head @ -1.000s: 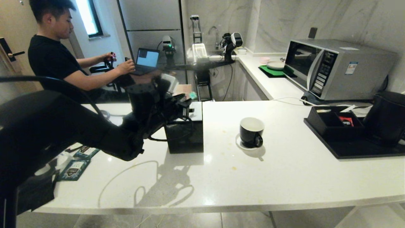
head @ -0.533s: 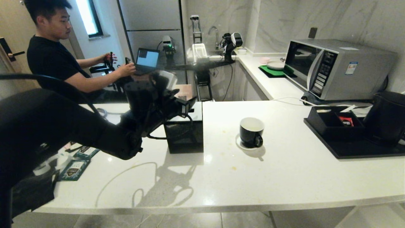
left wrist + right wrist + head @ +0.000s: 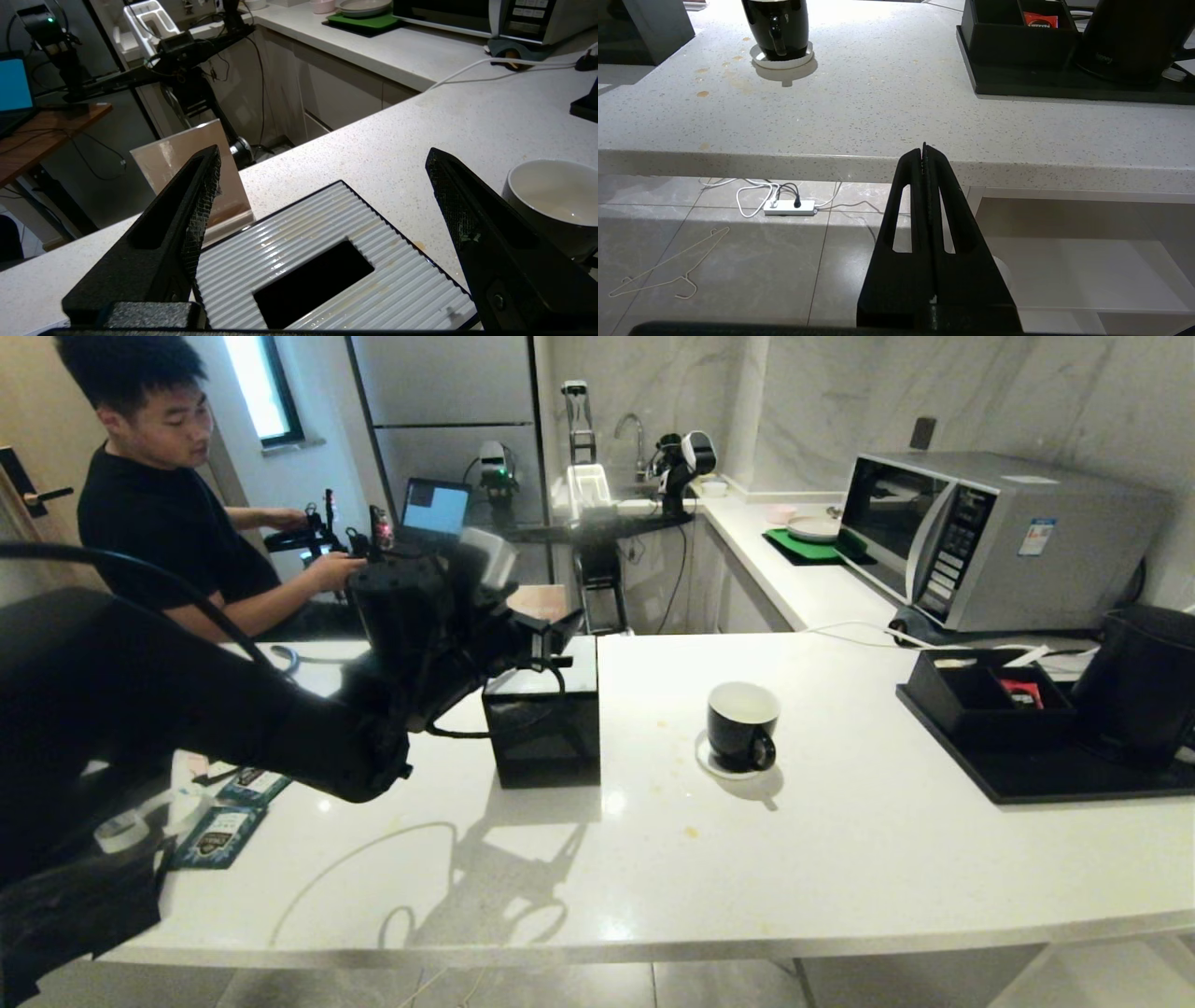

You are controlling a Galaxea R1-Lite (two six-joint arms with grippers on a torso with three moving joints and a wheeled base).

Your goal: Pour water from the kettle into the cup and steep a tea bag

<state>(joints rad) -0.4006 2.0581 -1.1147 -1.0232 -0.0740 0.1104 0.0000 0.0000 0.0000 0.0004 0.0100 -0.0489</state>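
My left gripper (image 3: 322, 196) hangs above the square black box (image 3: 543, 719), its jaws spread wide with nothing between them. My left wrist view shows what the head view hides: the box's ribbed top and dark slot (image 3: 313, 283). My right gripper (image 3: 924, 151) is held in front of the counter (image 3: 840, 840) edge, above the counter's height, jaws pressed together, empty. The cup (image 3: 742, 725) stands on its saucer (image 3: 711, 761) mid-counter. The kettle (image 3: 1144, 683) stands on a black tray (image 3: 1046, 777) at the far right. No writing is legible on either.
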